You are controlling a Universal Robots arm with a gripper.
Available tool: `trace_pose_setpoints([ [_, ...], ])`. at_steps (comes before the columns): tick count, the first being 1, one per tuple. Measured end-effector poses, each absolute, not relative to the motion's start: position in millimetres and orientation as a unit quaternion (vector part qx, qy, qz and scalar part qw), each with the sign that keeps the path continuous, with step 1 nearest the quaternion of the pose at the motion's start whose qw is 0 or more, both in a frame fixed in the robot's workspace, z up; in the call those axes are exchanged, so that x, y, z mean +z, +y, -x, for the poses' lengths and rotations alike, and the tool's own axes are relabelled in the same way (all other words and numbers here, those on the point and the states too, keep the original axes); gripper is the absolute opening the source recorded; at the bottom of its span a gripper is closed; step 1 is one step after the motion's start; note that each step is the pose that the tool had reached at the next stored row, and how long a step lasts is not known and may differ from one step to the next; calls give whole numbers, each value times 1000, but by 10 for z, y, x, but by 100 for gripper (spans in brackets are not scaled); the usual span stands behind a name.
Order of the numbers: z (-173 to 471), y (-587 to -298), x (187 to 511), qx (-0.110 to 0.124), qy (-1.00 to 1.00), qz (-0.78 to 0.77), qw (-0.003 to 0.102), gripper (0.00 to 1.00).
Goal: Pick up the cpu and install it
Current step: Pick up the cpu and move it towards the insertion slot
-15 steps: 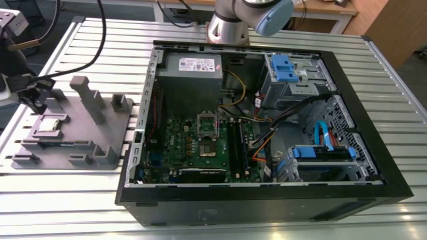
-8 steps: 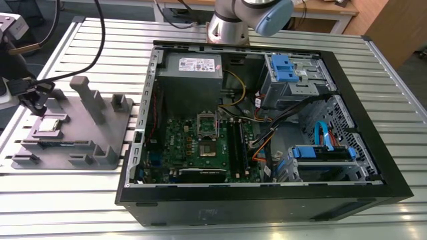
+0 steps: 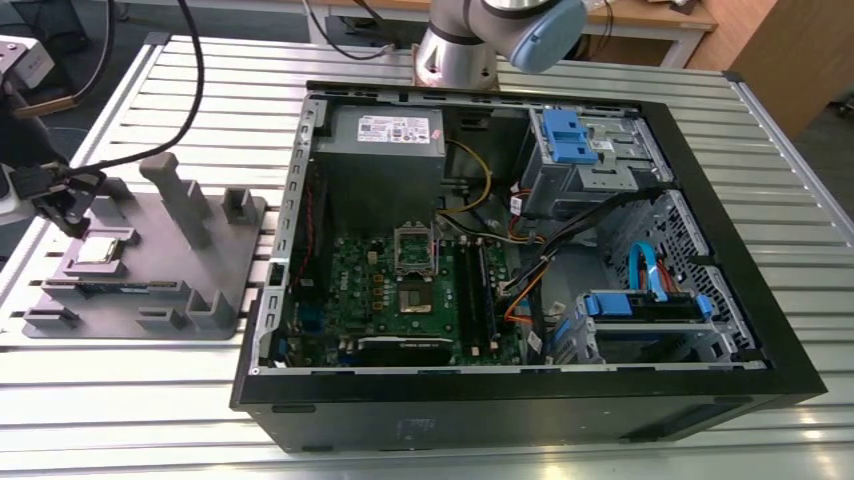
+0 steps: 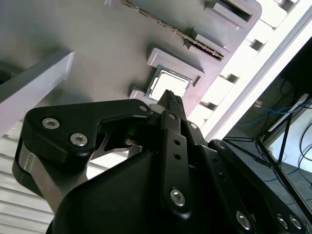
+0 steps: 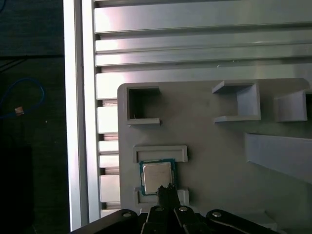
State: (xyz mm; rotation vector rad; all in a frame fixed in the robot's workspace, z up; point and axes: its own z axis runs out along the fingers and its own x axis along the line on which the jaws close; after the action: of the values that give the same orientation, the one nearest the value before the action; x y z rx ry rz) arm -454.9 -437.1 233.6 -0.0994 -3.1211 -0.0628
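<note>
- At the exterior view's left, your arm's black two-finger gripper (image 3: 63,212) is hanging over the grey plastic holder fixture (image 3: 167,300). Its jaws are pressed together and pinching nothing.
- Just to the exterior view's right of those tips, and lower, the small flat square cpu with the pale silvery metal top (image 3: 102,249) is lying face-up in a shallow pocket of the fixture, not yet lifted.
- In both wrist views the closed tips are overlapping one edge of the cpu (image 5: 157,175), so you are sitting close over it but off its centre. Whether the tips are touching the lid, you cannot tell.
- The chip being square, no long axis is steering the grasp. Low pocket walls are flanking two opposite edges, and the other two are lying open to the jaws.
- Farther to the exterior view's right, close beside the fixture, the open black computer case (image 3: 747,330) is lying on the ribbed aluminium table (image 3: 134,420). The green motherboard (image 3: 380,290) is showing inside it, and its metal-framed socket (image 3: 416,298) is looking unfilled.
</note>
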Motion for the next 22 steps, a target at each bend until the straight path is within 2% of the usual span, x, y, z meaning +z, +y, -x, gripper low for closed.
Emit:
trace_pose_setpoints([
  [22,4551,-4371,2207,-20,-999,32,9,11],
])
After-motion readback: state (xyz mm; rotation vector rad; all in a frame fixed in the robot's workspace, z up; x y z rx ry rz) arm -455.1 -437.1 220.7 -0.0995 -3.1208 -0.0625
